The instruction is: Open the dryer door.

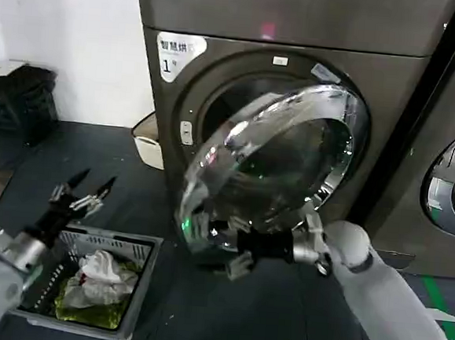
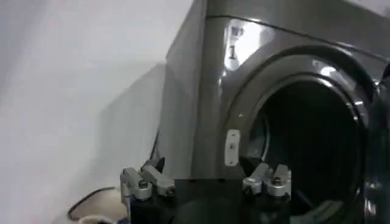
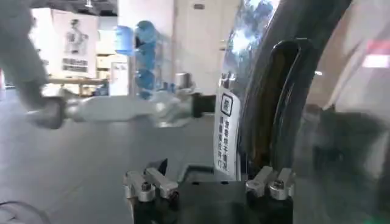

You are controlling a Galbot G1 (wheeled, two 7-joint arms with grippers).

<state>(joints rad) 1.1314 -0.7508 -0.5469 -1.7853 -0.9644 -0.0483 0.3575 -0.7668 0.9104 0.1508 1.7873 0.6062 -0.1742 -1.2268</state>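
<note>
Dryer door part-open, my right gripper at its lower free edge.

I see the dryer door [image 1: 279,162], a chrome ring round dark glass, swung partway off the dryer [image 1: 299,65] and hinged on its far right side. My right gripper [image 1: 225,245] sits at the rim's lower left, fingers spread with the edge between them, not clamped. My left gripper [image 1: 80,194] hangs released above the laundry basket [image 1: 144,278], well apart. I judge the right arm nearer.

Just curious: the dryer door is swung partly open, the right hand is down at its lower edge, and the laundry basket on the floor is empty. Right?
Not quite. The head view shows the laundry basket holds white and yellow-green cloth. The dryer door is partly open, with the right hand at its lower edge.
</note>
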